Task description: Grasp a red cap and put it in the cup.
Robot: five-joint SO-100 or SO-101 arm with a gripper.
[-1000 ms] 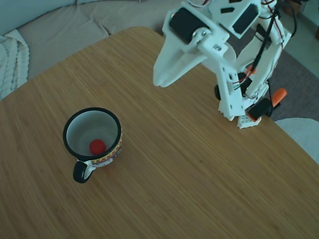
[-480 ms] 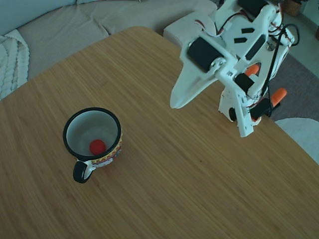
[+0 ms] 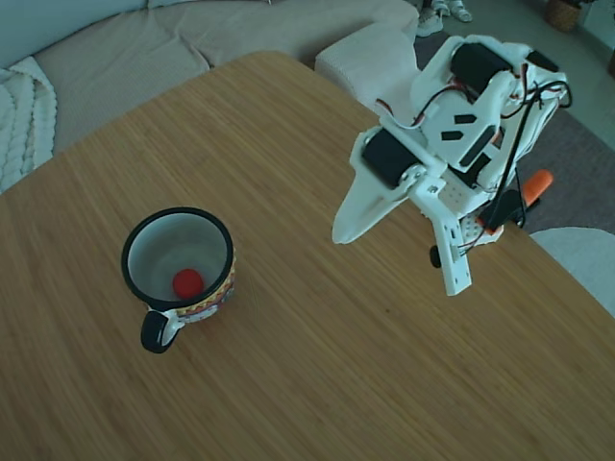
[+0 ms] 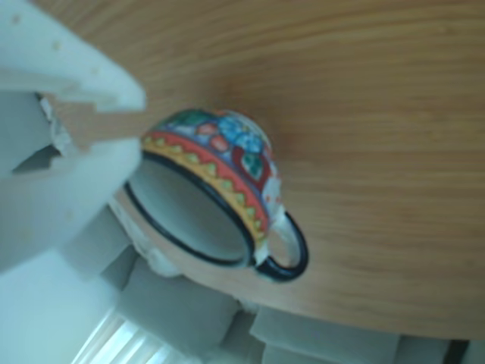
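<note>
Currently the wooden counter (image 3: 317, 365) fills most of the fixed view, with a beige sofa (image 3: 125, 48) behind its far edge and a knitted blanket (image 3: 21, 115) at the left border.

The white arm (image 3: 471, 106) stands at the counter's right side, folded over its base. Black servos and red and black wires show along its links, and an orange part (image 3: 536, 182) projects from behind it on the right.

The end effector (image 3: 399, 254) hangs above the counter, well apart from the cup. Its fingers are spread: one broad white finger (image 3: 360, 211) points left and down, and a narrow finger (image 3: 452, 259) points down. Nothing is held between them.

The cup (image 3: 179, 264) stands upright on the counter at the left of the fixed view, handle (image 3: 157, 329) toward the near edge. It is white inside with a black rim and a patterned band just below it. In the other view the cup (image 4: 220, 189) appears inverted, its band and black handle clear, its interior blurred, with a white finger (image 4: 61, 144) at the left of the picture.

The cap (image 3: 187, 282) lies on the cup's floor, toward the handle side. It is the only content visible in the cup.
</note>
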